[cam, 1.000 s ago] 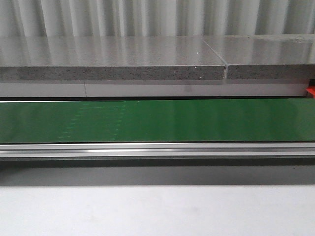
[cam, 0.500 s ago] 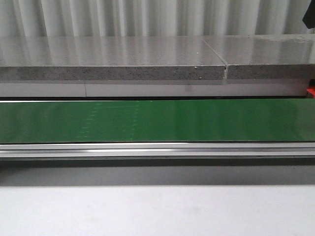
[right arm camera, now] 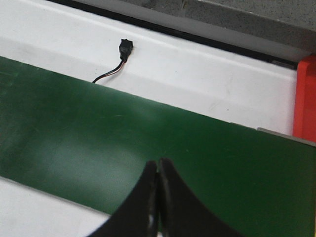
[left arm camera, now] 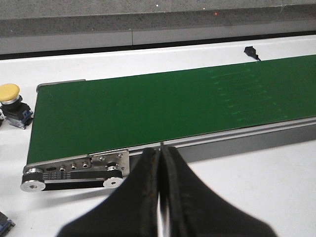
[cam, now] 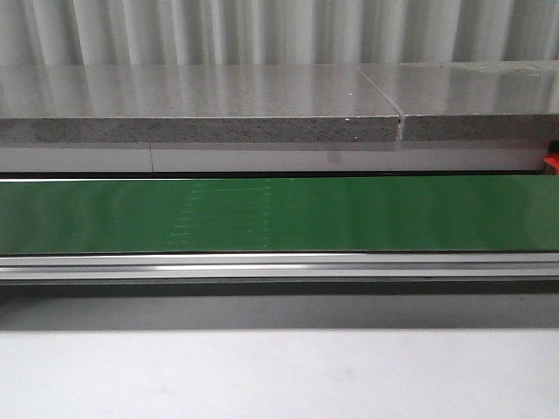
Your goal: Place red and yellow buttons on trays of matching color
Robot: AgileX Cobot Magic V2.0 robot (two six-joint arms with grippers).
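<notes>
A yellow button on a black and blue base stands on the white table just past the end of the green conveyor belt. My left gripper is shut and empty, hanging near the belt's metal side rail. A slice of a red tray shows beyond the belt's other end, and again at the right edge in the front view. My right gripper is shut with nothing in it, above the green belt. No red button or yellow tray is in view.
A black connector on a thin cable lies on the white table behind the belt. A grey stone ledge runs along the back. A dark blue part pokes in at the table's edge near the belt roller.
Faint marks on the green belt have slid to the right across the front view. A dark shape seen at the top right corner half a second ago is gone.
</notes>
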